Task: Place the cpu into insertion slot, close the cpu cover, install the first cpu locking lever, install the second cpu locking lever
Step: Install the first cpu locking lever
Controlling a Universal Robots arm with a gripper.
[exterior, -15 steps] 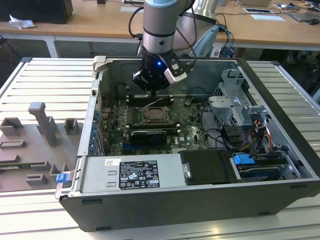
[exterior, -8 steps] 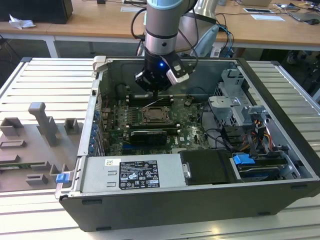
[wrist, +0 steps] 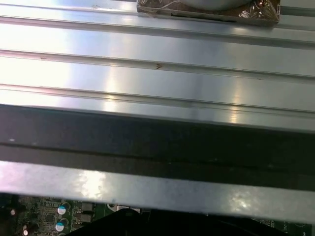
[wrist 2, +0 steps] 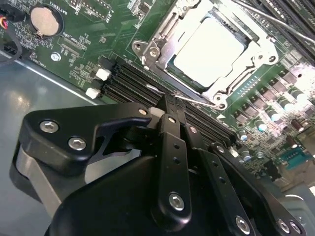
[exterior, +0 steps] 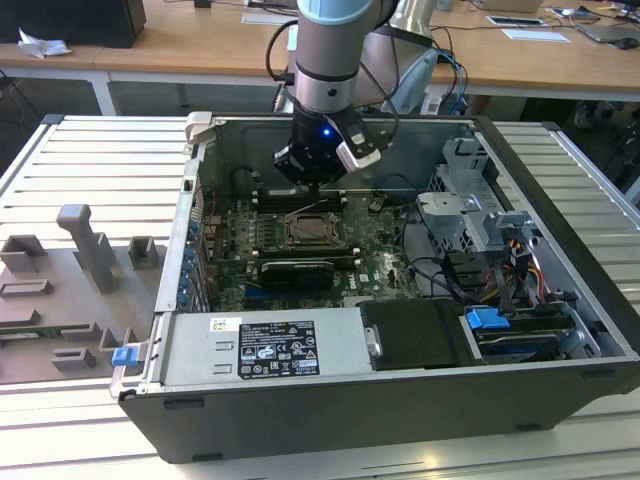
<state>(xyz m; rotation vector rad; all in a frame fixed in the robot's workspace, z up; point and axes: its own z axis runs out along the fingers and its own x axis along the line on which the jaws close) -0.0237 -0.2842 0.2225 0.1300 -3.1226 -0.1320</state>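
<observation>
In the exterior view my gripper [exterior: 313, 178] hangs inside the open computer case, just behind the insertion slot [exterior: 312, 231] on the green motherboard [exterior: 380, 262]. The second wrist view shows the cpu [wrist 2: 209, 49], pale and square, lying in the slot. The silvery cpu cover [wrist 2: 165, 46] lies flat around it. My gripper [wrist 2: 167, 104] is shut, its black tips together at a thin wire locking lever [wrist 2: 197, 101] that runs along the socket's near edge. Another wire lever [wrist 2: 266, 19] runs past the socket's far side.
Black memory slots [wrist 2: 128, 81] and a coin battery [wrist 2: 44, 19] lie by the socket. A power supply [exterior: 265, 345], a drive cage [exterior: 470, 215] and loose cables [exterior: 450, 275] fill the case. Grey fixtures [exterior: 90, 255] stand on the ribbed table. The case wall [wrist: 157, 142] is close.
</observation>
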